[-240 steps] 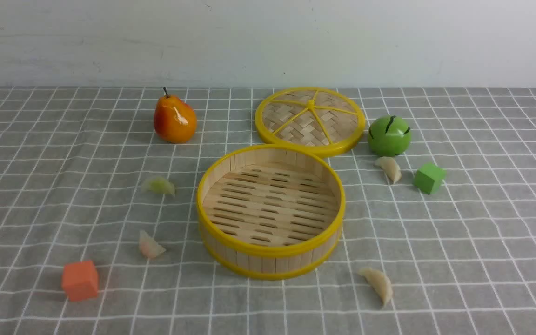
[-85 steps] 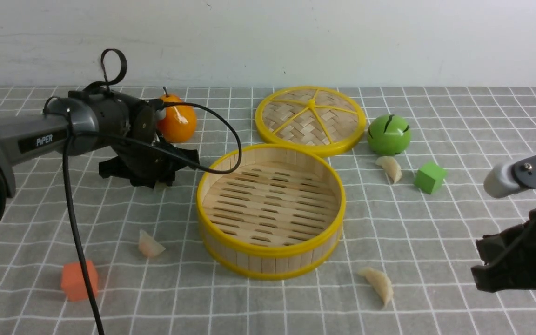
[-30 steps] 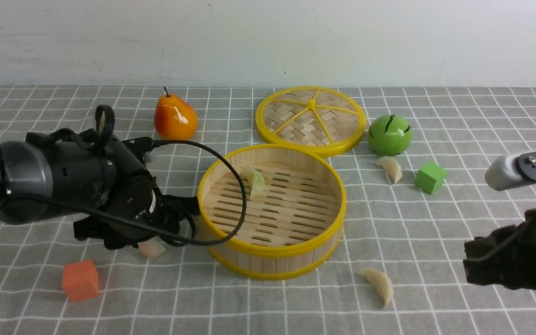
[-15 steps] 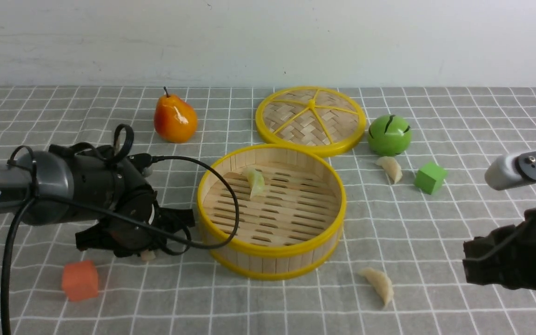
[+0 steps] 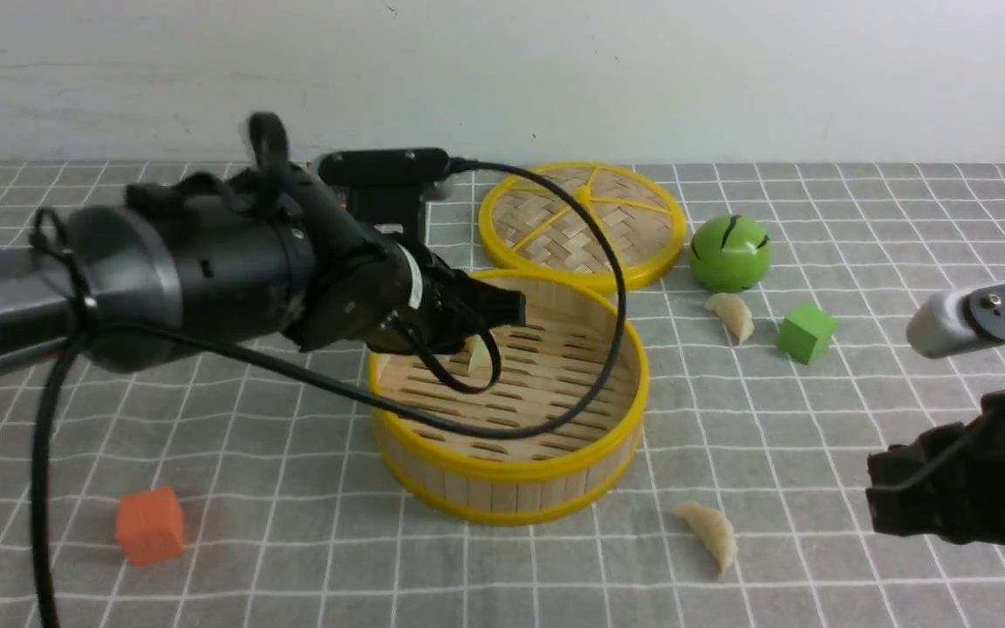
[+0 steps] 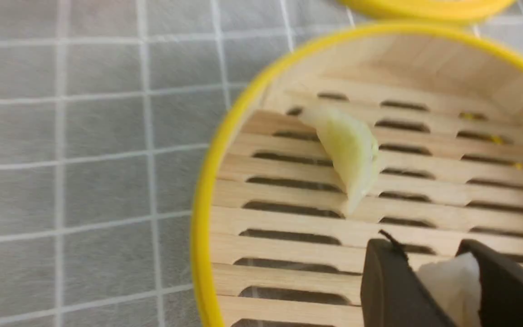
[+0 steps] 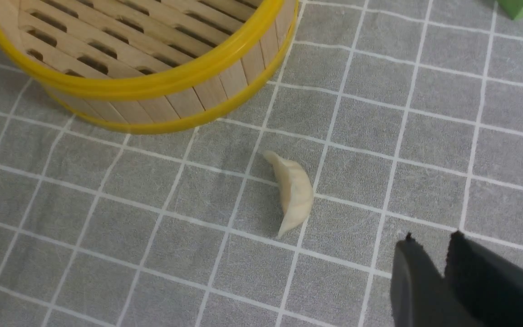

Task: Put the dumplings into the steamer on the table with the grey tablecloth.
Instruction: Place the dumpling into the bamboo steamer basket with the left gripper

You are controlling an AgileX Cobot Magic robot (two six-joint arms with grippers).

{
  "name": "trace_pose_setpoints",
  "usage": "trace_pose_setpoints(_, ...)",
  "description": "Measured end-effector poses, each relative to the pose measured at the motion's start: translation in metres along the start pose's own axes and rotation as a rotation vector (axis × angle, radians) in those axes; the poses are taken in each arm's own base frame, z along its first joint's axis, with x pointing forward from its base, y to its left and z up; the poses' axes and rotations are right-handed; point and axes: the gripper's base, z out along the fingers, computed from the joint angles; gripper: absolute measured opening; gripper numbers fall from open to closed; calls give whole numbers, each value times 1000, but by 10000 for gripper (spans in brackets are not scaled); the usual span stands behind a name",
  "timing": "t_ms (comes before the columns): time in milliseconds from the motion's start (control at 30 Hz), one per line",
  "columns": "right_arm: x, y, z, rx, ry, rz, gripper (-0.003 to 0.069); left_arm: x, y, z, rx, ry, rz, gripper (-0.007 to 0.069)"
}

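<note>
The steamer (image 5: 511, 471) stands mid-table on the grey tablecloth (image 5: 816, 419). A greenish dumpling (image 6: 347, 150) lies on its slatted floor near the left wall, and shows in the front view as the greenish dumpling (image 5: 478, 353), half hidden. My left gripper (image 6: 425, 247) hangs over the steamer's left part, shut on a pale dumpling (image 6: 452, 281). One cream dumpling (image 7: 294, 193) lies in front of the steamer, right of centre. Another cream dumpling (image 5: 732, 316) lies by the green ball. My right gripper (image 7: 431, 240) hovers beside the front one, jaws a narrow gap apart, empty.
The woven lid (image 5: 581, 222) lies behind the steamer. A green ball (image 5: 729, 253) and a green cube (image 5: 805, 332) sit at the back right. An orange cube (image 5: 149, 525) is at the front left. The left arm's cable (image 5: 607, 288) loops over the steamer.
My left gripper shut on the pale dumpling left of the steamer, then rose and swung right over the steamer with it. The right arm has shifted and risen a little.
</note>
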Motion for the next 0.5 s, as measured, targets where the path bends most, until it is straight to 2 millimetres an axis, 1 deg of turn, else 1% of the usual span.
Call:
trace_pose_setpoints(33,0,0,0,0,1,0,113,1,0,2,-1,4,2,164)
trace_pose_setpoints(100,1,0,4,2,13,9,128,13,2,23,-16,46,24,164)
trace_pose_setpoints(167,1,0,5,2,19,20,155,19,3,32,-25,63,41,192)
trace_pose_setpoints(200,1,0,6,2,20,22,155,19,3,33,-26,65,42,197)
trace_pose_setpoints(233,1,0,7,4,27,23,196,20,3,36,-21,63,47,258)
trace_pose_setpoints(267,2,-1,9,5,33,23,230,20,2,36,-14,56,48,300)
trace_pose_setpoints(300,2,-1,9,5,36,23,242,19,2,36,-9,51,49,318)
trace_pose_setpoints(400,2,0,15,7,76,32,333,16,0,30,-2,35,52,429)
trace_pose_setpoints(433,2,0,20,7,108,36,365,13,-1,23,-8,33,52,459)
trace_pose_setpoints(500,2,0,26,7,161,26,400,5,-4,5,-10,13,51,472)
